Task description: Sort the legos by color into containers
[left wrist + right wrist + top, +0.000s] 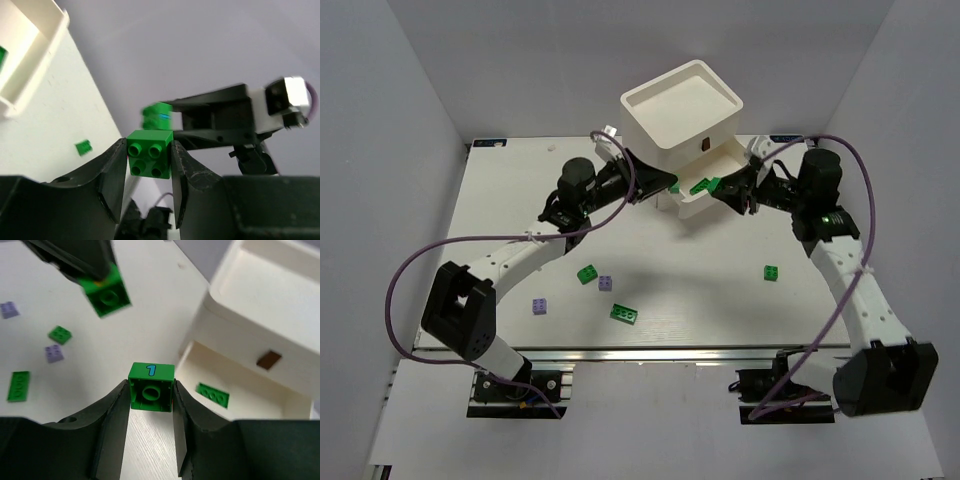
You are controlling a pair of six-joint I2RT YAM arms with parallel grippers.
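Clenched in my right pincer (pixel 151 392) was a green brick (pixel 151 385), hollow underside to the camera, a blue "1" printed on its upper edge. My left pincer (pixel 148 160) gripped a square green brick (pixel 149 154), studs showing. Both hung by the open drawer (pixel 255 402) of the white chest (pixel 682 115) at twelve o'clock on the desk (pixel 720 310); a long green brick (pixel 212 394) lay inside. Five loose legos (pixel 624 313), three green and two purple, lay toward six o'clock.

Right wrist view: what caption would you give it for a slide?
Right gripper pinches a green brick marked 1 near the open white drawer, one green brick already inside.
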